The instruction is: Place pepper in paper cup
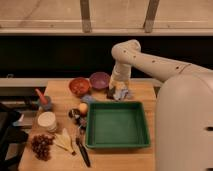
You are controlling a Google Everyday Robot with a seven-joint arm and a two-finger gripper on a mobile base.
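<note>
Standing leftmost, the pepper (40, 95) is seen in a small blue cup (45, 104) just behind the paper cup (47, 120); well to the right, the gripper (114, 92) is found with jaws parted, so pickup and placement are left undone.

1. You're looking at a dim indoor scene. The brightest band is the pale strip along the top, above a black wall.
2. Warm overhead light falls on the wooden surface (120, 159), with no hard glare.
3. The claw (115, 91), at the surface's far edge beside the purple bowl (99, 80), sits pale in the light.
4. The white arm (150, 62) is nearly washed out.
5. The whole view is soft, and the left edge drops to black.
</note>
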